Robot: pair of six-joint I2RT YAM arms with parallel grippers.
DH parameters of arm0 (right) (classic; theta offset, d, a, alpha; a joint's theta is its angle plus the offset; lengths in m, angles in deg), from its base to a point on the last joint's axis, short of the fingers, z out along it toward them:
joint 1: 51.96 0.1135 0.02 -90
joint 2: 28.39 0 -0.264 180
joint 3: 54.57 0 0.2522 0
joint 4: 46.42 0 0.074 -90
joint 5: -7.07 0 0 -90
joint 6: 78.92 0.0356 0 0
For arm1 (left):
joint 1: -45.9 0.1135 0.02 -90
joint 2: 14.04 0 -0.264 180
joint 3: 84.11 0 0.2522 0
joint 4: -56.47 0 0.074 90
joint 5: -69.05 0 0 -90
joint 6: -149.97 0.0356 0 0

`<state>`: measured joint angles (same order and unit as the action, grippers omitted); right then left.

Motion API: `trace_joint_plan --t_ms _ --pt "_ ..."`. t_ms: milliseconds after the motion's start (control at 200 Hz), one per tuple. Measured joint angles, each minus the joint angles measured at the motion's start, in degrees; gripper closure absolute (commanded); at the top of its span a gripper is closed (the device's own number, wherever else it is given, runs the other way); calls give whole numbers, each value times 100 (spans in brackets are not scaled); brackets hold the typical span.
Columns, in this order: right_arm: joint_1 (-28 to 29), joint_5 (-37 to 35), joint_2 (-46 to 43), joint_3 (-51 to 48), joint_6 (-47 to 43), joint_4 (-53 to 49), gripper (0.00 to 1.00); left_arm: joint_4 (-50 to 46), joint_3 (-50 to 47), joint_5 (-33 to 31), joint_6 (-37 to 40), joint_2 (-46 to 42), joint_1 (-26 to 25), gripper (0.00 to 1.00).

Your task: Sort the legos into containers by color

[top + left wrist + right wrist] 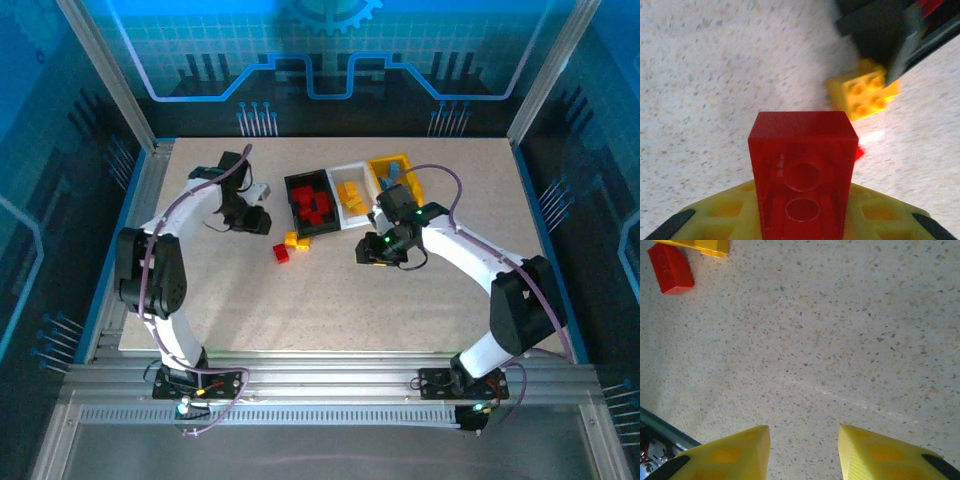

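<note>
My left gripper (802, 210) is shut on a red lego (802, 165), its hollow underside facing the camera between the yellow fingers. In the top view the left gripper (258, 218) hangs left of the black container (290, 205), which holds red legos. Just ahead of the held brick lie two orange-yellow legos (862, 92), beside the black container's corner (875, 30). The white container (337, 172) holds orange-yellow legos and the yellow container (405, 161) holds light blue ones. My right gripper (372, 250) (804, 450) is open over bare table, below the white container.
Three loose legos lie in front of the black container: two orange-yellow ones (296, 240) and a red one (282, 254). The right wrist view has this red lego (671, 268) and the orange-yellow ones (705, 246) at its top left. Bare table stretches toward the arm bases.
</note>
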<state>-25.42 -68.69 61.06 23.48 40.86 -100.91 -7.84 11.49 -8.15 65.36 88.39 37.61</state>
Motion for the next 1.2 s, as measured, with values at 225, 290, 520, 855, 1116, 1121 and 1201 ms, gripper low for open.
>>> trace_joint_plan --t_ms 225,290,520,855,1116,1121,1201 --pt "-192 4 -122 -201 0 90 58 595 210 857 -1141 -144 -22 66" --pt "-251 13 -212 -251 -2 103 58 704 343 997 -1414 -127 -68 65" --pt "-498 42 -538 -413 -4 96 58 938 1322 1237 -1867 411 -439 65" --pt "-619 42 -640 -431 -31 35 57 684 2553 1252 -1895 1862 -695 59" --pt "-658 37 -643 -431 -94 -79 57 439 3185 1178 -1904 2291 -699 32" --pt "-660 37 -643 -431 -94 -79 57 431 3193 1174 -1886 2291 -699 31" --pt "-686 39 -643 -431 -96 -79 57 407 3252 1139 -1843 2291 -699 8"
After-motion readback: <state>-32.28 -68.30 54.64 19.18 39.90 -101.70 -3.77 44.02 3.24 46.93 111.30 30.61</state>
